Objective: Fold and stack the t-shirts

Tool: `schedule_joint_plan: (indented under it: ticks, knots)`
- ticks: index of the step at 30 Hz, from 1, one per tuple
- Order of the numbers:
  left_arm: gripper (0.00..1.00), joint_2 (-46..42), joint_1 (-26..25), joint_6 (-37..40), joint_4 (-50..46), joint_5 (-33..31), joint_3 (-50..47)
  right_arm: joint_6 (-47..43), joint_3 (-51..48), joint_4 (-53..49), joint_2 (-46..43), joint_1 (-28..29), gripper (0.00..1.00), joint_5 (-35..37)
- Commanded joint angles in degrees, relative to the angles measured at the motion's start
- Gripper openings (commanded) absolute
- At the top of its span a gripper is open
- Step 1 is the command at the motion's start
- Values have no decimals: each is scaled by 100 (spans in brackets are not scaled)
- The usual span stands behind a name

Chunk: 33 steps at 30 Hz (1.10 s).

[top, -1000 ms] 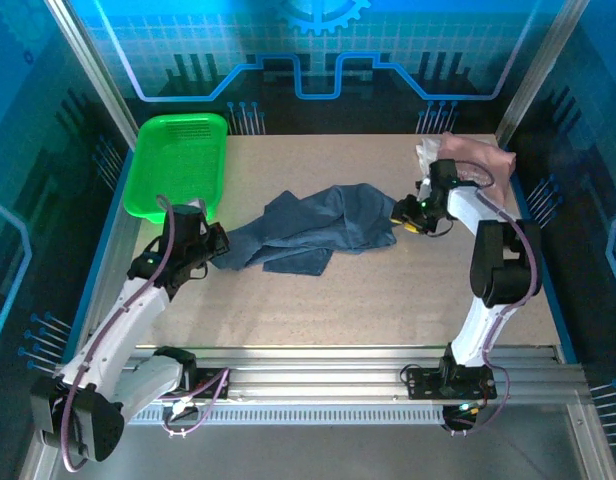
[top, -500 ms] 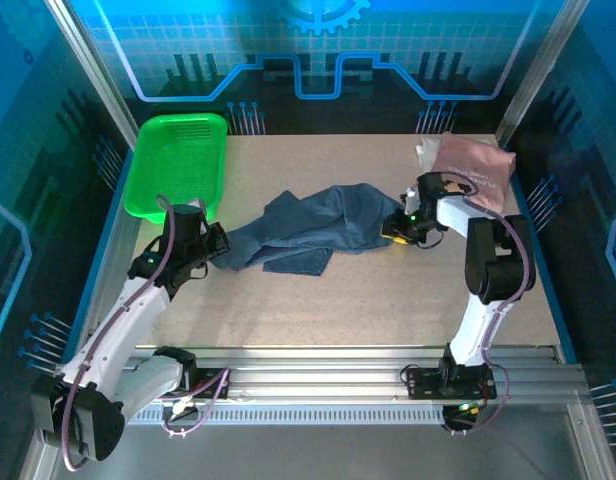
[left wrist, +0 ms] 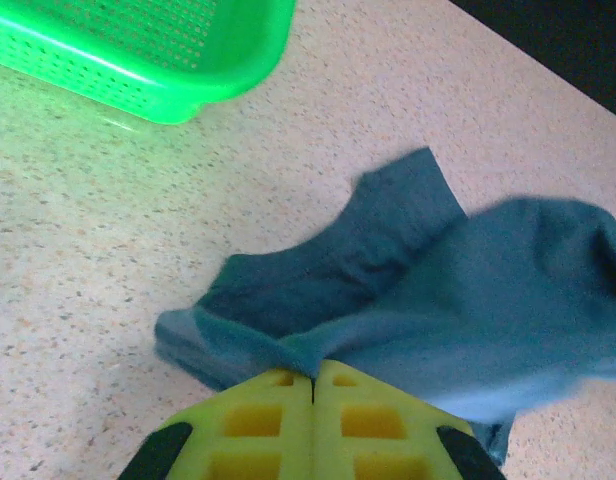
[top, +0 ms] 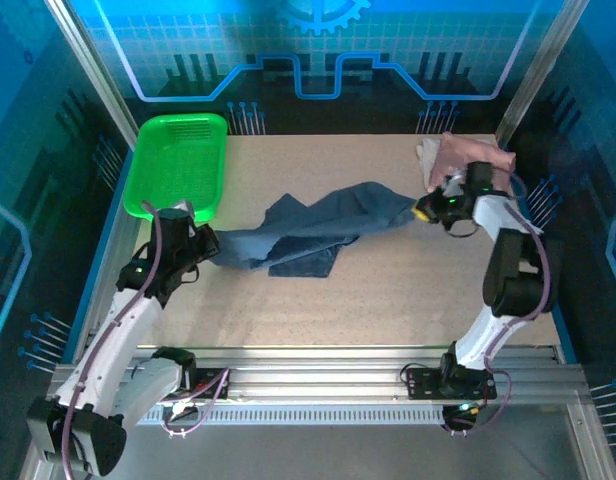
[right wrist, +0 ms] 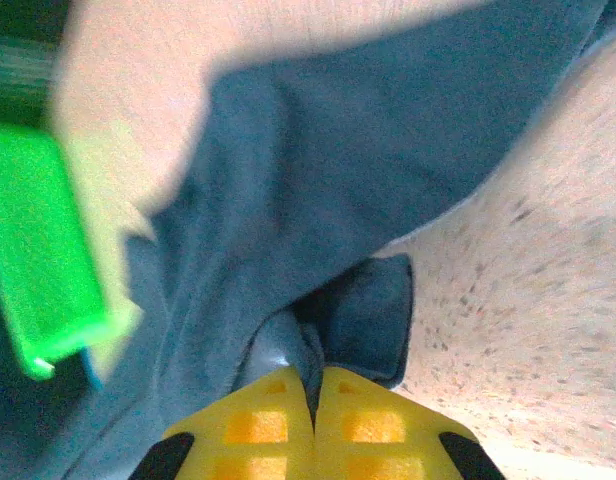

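Your right gripper [top: 426, 210] has just changed from spread to pressed together. A second ago it was wide beside the blue shirt [top: 323, 232]; now its yellow pads pinch a fold of that shirt's edge, as the right wrist view shows. It has also drawn back toward 2 o'clock, taking the cloth with it.

Your left gripper [top: 203, 245] is as before, clamped on the opposite end of the shirt at about 9 o'clock; its wrist view shows the pads closed with cloth coming out between them. It has shifted slightly outward.

The result is that the blue shirt, bunched in the middle of the table [top: 388, 300] a moment ago, now runs in a long band from 9 o'clock to 2 o'clock between your two grips. It is twisted and creased along the middle, not flat.

The pink shirt [top: 473, 160] sits at 2 o'clock, just behind your right gripper. The basket [top: 178, 165] is at 10 o'clock.

For the task, I judge you now have the two-handed hold needed to spread the blue shirt. Folding it has not begun, and it is not stacked yet. Mind the pink shirt as you pull right.
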Motion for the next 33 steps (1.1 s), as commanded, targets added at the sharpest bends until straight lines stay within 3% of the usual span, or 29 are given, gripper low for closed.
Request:
schedule_joint_plan:
  ticks: [1,6,10,13,17,19,22,25,29,31,33]
  knots:
    - [0,-194,260,145,-240,-223,-57,834,99,0,-337,-578,0,-807]
    - [0,-217,408,175,-201,-240,-131,915,-130,-628,-302,-1068,0,-960]
    - [0,-227,419,150,-196,-276,-166,1213,-747,-262,-371,-1304,0,-1131]
    - [0,-270,424,97,-219,-217,-230,891,-811,-784,-396,-1437,3,-1067]
    - [0,-312,417,-87,-147,19,-533,754,-1250,-1333,-682,-1814,17,-624]
    - [0,-325,417,-180,-54,112,-737,932,-1633,-1162,-893,-2000,31,-477]
    - [0,-276,408,-308,128,317,-968,1018,-1791,-965,-1122,-2053,42,-261]
    - [0,-56,383,-423,357,671,-1119,297,-1248,-1333,-1104,-1570,49,2]
    - [0,85,267,-418,444,683,-1146,-1550,275,-2803,-576,142,53,1013]
    - [0,57,272,-380,465,659,-1136,-1827,495,-3108,-329,780,54,1507]
    - [0,37,268,-340,408,600,-1105,-1657,330,-3014,-175,1149,55,1486]
